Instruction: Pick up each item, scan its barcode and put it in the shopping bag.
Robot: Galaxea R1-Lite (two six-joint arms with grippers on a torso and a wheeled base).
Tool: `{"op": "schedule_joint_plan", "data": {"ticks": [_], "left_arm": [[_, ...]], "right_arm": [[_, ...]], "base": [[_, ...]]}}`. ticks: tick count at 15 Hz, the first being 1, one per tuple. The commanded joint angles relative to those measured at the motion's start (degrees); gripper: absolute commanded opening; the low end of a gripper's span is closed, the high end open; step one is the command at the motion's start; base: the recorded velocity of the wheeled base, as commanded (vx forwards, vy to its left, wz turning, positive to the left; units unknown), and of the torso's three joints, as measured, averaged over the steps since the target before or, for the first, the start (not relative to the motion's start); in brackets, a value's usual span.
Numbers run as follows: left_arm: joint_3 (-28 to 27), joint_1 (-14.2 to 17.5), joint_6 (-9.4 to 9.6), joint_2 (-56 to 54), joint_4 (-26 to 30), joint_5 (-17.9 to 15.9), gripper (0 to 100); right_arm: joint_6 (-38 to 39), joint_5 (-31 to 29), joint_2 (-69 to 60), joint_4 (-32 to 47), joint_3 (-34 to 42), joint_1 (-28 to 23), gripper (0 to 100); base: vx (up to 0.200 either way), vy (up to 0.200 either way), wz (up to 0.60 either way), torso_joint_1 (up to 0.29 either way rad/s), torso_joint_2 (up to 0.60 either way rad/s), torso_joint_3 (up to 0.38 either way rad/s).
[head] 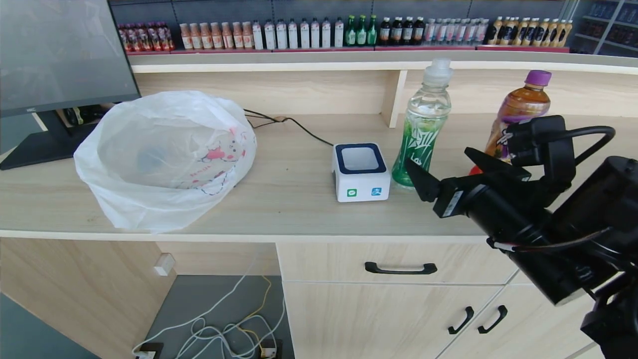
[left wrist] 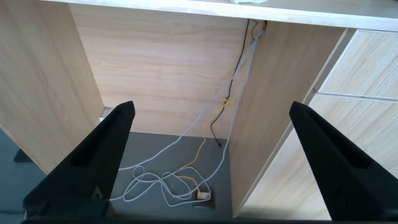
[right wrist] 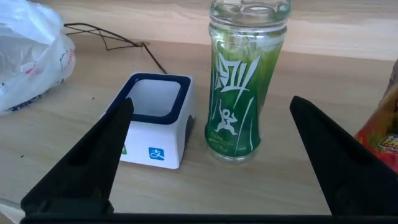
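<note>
In the head view a crumpled white plastic shopping bag sits on the left of the pale wooden counter, a white cube scanner with a blue-rimmed window stands mid-counter, and right of it stand a clear green-drink bottle and an amber purple-capped bottle, with the right gripper before them, jaws apart and empty. The left wrist view shows the left gripper, jaws wide apart and empty, facing loose floor cables under the counter. The right wrist view shows the green bottle upright just beside the scanner
</note>
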Motion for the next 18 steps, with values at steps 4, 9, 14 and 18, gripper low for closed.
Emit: {"op": "schedule_joint_plan", "data": {"ticks": [4,9,14,18], "left_arm": [[0.0,0.0,0.0,0.01,-0.01,0.0,100],[0.0,0.0,0.0,0.01,-0.01,0.0,100],[0.0,0.0,0.0,0.01,-0.01,0.0,100],[0.0,0.0,0.0,0.01,-0.01,0.0,100]], "right_arm": [[-0.63,0.12,4.43,-0.83,-3.14,-2.08,100],[-0.63,0.56,6.19,-1.45,-7.44,-5.51,100],[-0.72,0.56,9.53,-1.54,-11.13,-5.6,100],[-0.81,0.56,12.78,-1.54,-14.47,-6.21,100]], "base": [[0.0,0.0,0.0,0.0,0.0,0.0],[0.0,0.0,0.0,0.0,0.0,0.0],[0.0,0.0,0.0,0.0,0.0,0.0],[0.0,0.0,0.0,0.0,0.0,0.0]]}}
